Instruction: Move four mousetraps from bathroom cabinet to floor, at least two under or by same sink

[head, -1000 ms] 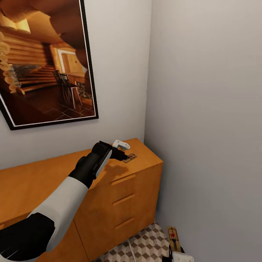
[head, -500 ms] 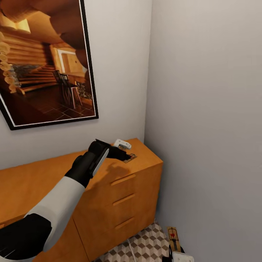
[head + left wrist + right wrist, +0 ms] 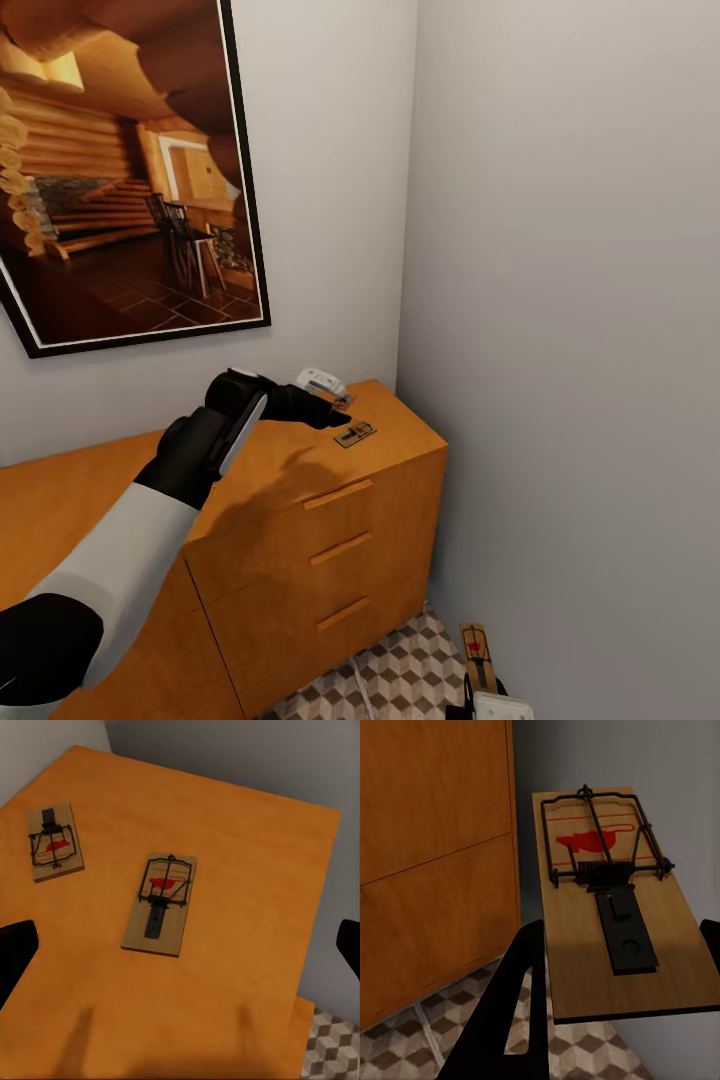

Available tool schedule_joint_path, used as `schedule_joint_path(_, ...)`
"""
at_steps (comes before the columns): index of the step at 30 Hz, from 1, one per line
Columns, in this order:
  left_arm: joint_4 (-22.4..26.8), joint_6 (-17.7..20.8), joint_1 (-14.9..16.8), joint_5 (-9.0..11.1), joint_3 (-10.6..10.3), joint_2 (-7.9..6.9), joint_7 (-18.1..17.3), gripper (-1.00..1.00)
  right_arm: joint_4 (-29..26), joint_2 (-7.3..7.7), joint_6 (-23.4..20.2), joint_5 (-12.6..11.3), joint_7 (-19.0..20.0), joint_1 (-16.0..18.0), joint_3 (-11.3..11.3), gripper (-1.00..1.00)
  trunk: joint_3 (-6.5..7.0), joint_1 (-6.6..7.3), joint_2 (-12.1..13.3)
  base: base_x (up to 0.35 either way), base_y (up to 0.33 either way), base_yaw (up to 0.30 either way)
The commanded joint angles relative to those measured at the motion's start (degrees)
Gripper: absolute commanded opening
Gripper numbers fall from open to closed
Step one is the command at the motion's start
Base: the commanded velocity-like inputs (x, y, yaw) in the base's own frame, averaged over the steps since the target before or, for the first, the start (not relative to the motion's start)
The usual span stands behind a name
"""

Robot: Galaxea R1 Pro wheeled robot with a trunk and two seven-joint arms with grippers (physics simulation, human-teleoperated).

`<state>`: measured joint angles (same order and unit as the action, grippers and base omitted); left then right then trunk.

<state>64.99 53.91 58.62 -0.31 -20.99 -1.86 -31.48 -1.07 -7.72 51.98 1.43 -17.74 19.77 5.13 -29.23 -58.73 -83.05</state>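
Two mousetraps lie flat on the orange-brown cabinet point(image 3: 247, 832) top near its corner: one mousetrap point(image 3: 161, 904) sits under my left gripper point(image 3: 181, 954), the other mousetrap point(image 3: 54, 842) lies further off. The left gripper is open, hovering above them and touching neither, its fingers point(image 3: 15, 960) spread wide. In the head view the left gripper point(image 3: 335, 402) hangs just above and behind the nearer mousetrap point(image 3: 356, 434). My right gripper point(image 3: 621, 937) is shut on a third mousetrap point(image 3: 611, 915), also seen low by the wall as a mousetrap point(image 3: 477, 650) above the cube-patterned bathroom floor point(image 3: 400, 680).
The cabinet point(image 3: 340, 540) stands in a corner, its drawer fronts facing me. A grey wall point(image 3: 560, 350) closes in on the right. A framed picture point(image 3: 120, 170) hangs on the wall above the cabinet. The floor strip between cabinet and wall is narrow.
My left gripper has lifted off the nearer mousetrap and drawn back to the left; the trap stays on the cabinet top. The right arm has not moved.
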Motion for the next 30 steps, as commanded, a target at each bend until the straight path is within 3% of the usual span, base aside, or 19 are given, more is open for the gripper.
schedule_joint_path(1,0.3,0.3,0.0,0.0,-0.2,-0.30,-0.2,1.00,0.1,-0.01,0.1,0.1,-0.5,0.0,0.5,-1.00,-0.06,0.00,0.0,0.000,0.000,0.000)
schedule_joint_path(6,1.0,0.3,0.0,0.0,-2.4,-1.52,-0.5,1.00,0.1,-0.01,0.1,0.1,-0.5,0.0,0.5,-1.00,-0.06,0.00,0.0,0.000,0.000,0.000)
schedule_joint_path(19,1.0,0.3,0.1,0.0,-6.1,-1.89,-0.6,1.00,0.1,-0.01,0.1,0.1,-0.5,0.1,0.4,-1.00,-0.72,0.00,0.0,0.000,0.000,0.000)
schedule_joint_path(30,0.8,0.3,0.0,0.0,-6.7,-1.84,-0.6,1.00,0.1,-0.03,0.1,0.1,-0.5,0.1,0.4,-1.00,-1.56,0.00,0.0,0.000,0.000,0.000)
